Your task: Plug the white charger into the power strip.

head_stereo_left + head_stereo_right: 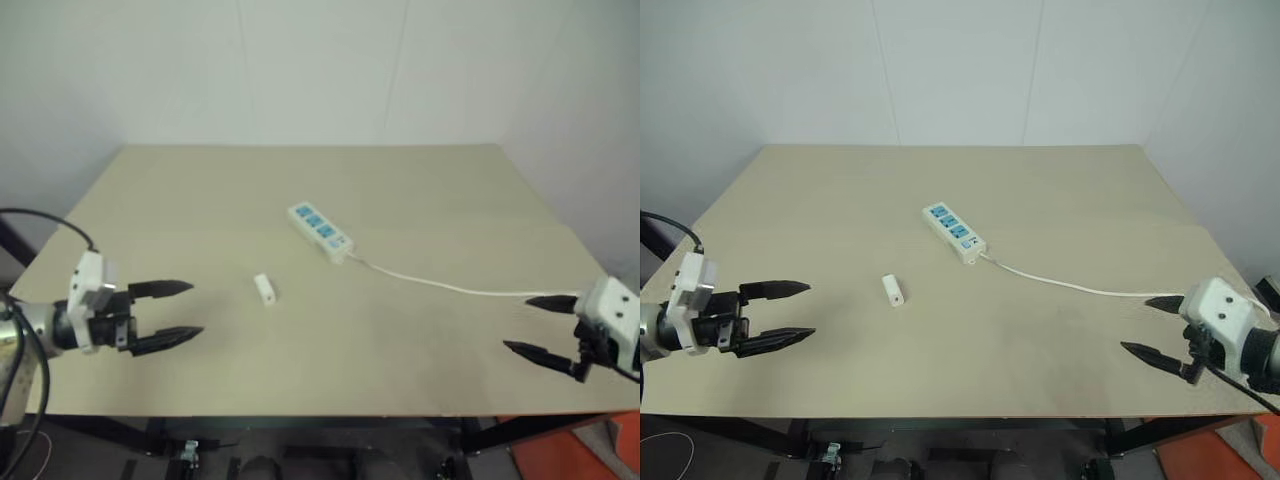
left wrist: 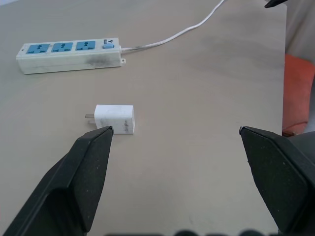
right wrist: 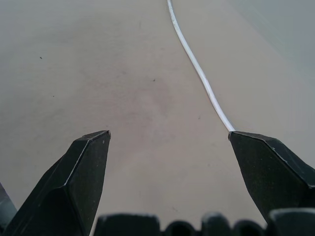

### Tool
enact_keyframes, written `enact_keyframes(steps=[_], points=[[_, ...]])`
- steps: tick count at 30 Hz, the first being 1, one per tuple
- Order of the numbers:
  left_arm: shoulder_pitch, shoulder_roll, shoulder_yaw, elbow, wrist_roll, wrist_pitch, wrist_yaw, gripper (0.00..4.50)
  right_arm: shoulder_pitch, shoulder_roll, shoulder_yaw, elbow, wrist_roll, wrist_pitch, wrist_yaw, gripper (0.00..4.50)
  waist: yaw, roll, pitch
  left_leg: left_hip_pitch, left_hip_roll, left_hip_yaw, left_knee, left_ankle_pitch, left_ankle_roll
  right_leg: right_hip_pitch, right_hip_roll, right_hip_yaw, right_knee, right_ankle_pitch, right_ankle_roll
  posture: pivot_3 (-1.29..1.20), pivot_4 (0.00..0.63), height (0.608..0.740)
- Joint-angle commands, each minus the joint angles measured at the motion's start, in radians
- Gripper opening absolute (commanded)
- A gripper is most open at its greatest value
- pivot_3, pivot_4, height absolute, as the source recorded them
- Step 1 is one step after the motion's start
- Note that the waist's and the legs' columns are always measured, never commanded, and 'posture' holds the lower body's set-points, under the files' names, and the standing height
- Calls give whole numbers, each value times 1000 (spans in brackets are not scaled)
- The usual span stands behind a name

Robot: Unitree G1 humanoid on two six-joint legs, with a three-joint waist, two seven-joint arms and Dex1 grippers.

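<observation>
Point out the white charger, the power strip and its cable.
white charger [image 2: 114, 119], left wrist view, middle of its body
power strip [image 1: 321, 231], left eye view, blue socket row
cable [image 3: 197, 66], right wrist view, mid-run

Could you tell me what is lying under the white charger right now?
The white charger lies flat on the bare table, apart from the power strip. Its prongs show at one end; its underside is hidden.

A bare test room or lab: plain beige table [image 1: 420, 300] against blank white walls [image 1: 300, 70].
</observation>
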Motion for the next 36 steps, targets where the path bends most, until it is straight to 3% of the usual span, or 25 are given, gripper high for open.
enact_keyframes(steps=[1,14,23,26,30,36], points=[[-32,24,4,22,5,3,-10,4484,7,5,-32,-50,3,-10,-21,4500,-1,0,0,0,0,0,0,0,0,0,0,0,0,0,0,0,150,740],[-78,62,24,53,18,-13,-61,4484,11,37,-23,-71,27,8,-56,4500,-1,-1,1,0,0,1,0,0,0,0,0,0,0,0,0,0,150,740],[-14,60,89,-17,-29,22,-54,4484,-52,28,17,-27,22,-18,-43,4500,-2,-2,1,0,1,1,-1,0,0,0,0,1,0,0,0,0,150,740],[-17,44,88,-30,-31,18,-29,4484,-123,51,75,-6,8,-15,-83,4500,-2,-2,1,0,1,1,-1,0,0,0,0,1,0,0,0,0,150,740],[-87,-6,16,-43,47,-33,79,4484,-372,147,263,110,-60,29,-189,4500,-8,-4,1,2,1,2,-1,0,0,0,1,1,0,1,0,0,150,740],[-157,-23,-69,-78,83,-44,103,4484,-718,349,490,467,-182,-19,-252,4500,-4,-4,2,-1,2,2,-2,0,0,-3,2,2,0,3,-3,0,150,740]])
